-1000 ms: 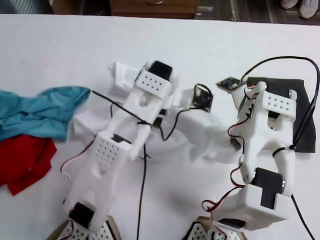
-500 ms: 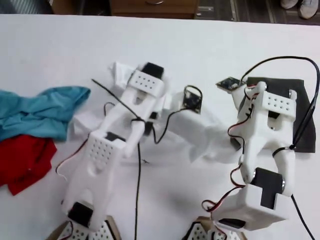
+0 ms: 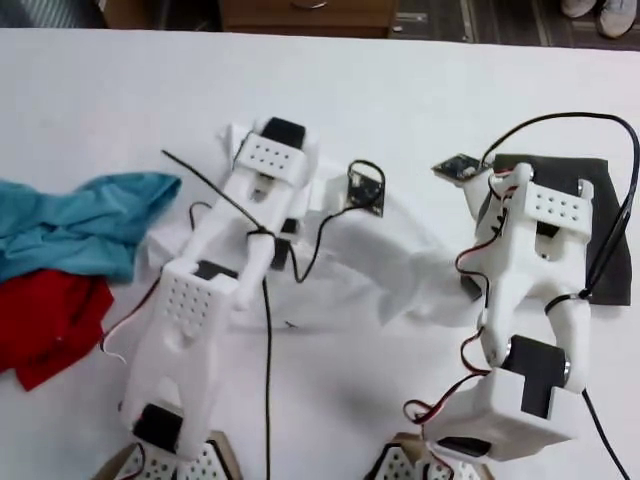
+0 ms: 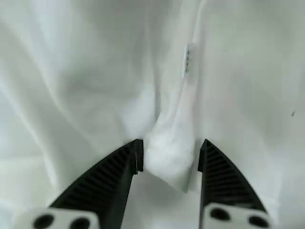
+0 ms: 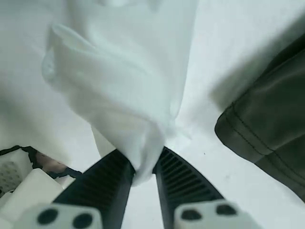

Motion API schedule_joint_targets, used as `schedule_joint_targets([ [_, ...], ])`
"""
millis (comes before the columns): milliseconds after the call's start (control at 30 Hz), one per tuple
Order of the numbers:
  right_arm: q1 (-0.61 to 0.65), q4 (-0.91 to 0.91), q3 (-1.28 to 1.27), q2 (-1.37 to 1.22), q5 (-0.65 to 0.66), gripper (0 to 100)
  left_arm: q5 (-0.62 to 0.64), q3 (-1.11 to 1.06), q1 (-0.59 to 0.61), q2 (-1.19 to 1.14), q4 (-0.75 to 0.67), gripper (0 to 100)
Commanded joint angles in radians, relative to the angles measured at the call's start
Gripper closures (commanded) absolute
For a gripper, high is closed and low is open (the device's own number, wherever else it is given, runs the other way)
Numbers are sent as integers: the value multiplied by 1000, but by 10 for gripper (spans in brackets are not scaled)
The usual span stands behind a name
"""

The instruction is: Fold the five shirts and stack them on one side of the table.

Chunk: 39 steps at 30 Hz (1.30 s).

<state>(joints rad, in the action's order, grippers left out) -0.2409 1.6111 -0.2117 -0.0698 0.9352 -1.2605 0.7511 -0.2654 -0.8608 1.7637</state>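
Table: we see a white top (image 3: 120, 90) that spans almost the whole high view, with a straight far edge.
Furniture: we make out 1 brown wooden cabinet (image 3: 305, 14) just behind that far edge, near its middle.
Floor: we see dark planks (image 3: 480, 18) beside the cabinet, running off toward the far right corner.
Far left corner: we find a grey ribbed surface (image 3: 40, 10); we cannot tell what it is.
Light: we judge it soft and even, with faint shadows on the white top.

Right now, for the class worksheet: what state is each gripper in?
Left gripper: open around a bunched fold of the crumpled white fabric shirt.
Right gripper: closed on a hanging edge of the same shirt.
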Motion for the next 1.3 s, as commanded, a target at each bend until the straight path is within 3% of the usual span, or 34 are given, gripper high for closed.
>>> schedule_joint_targets([
  [0, -10, 2, 3, 53, -2, 978, -6, -1, -23, 83, 20, 876],
  [100, -10, 2, 3, 53, 0, 978, -6, 1, -21, 89, 20, 988],
  [367, -10, -31, 3, 51, 0, 978, 52, -1, -5, 212, 21, 980],
  [800, -4, -111, 48, 99, -3, 978, 336, -231, -5, 617, 21, 979],
  [967, 27, -65, 63, 280, 2, 978, 456, -398, 15, 806, 21, 979],
  [1267, 239, -54, -173, 792, 6, 978, 468, -731, 169, 928, 14, 979],
])
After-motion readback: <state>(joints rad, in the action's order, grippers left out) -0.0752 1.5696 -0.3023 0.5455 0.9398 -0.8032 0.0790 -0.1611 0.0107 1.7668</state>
